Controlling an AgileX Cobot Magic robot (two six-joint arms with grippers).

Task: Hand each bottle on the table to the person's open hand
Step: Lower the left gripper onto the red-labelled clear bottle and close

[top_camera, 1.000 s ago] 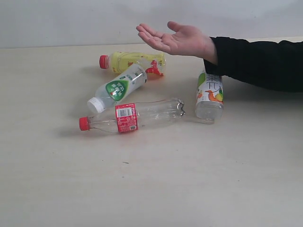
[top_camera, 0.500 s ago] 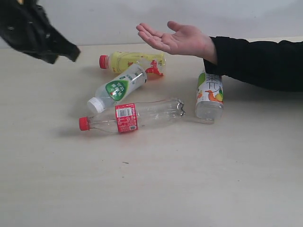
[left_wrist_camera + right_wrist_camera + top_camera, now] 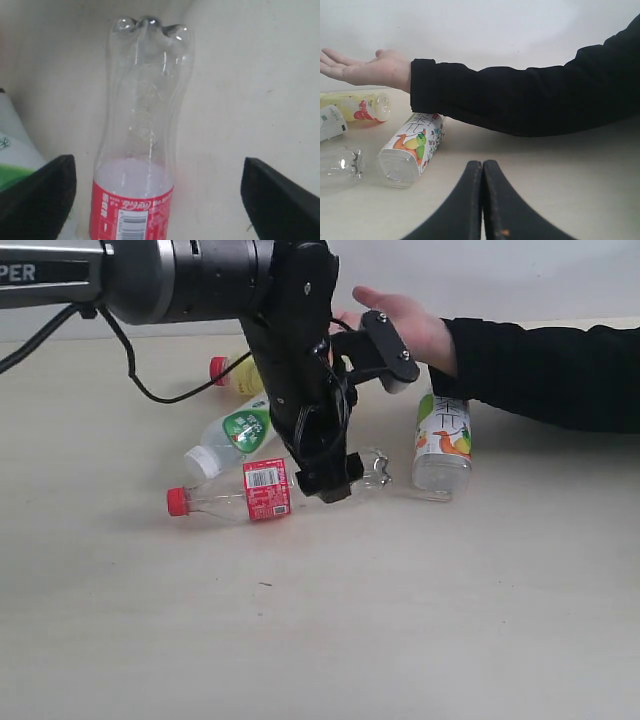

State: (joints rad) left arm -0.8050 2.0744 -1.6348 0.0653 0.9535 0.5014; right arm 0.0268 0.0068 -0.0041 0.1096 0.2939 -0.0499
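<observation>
Left wrist view shows your left jaws spread wide, with the clear red-label bottle (image 3: 142,125) lying on the counter (image 3: 240,100) between them, not yet gripped. Your right jaws are pressed together on nothing. Ahead of them lie the fruit-label bottle (image 3: 412,147) and, farther off, the yellow bottle (image 3: 355,107). The white-capped green bottle (image 3: 240,432) lies just beside your left jaws. The person's open hand (image 3: 365,67) is empty, so I judge no handover is done and all four remain.

1 clear bottle (image 3: 266,490), red cap and label; 1 yellow bottle (image 3: 240,375), red cap; black sleeve (image 3: 540,370); beige table (image 3: 400,620).
</observation>
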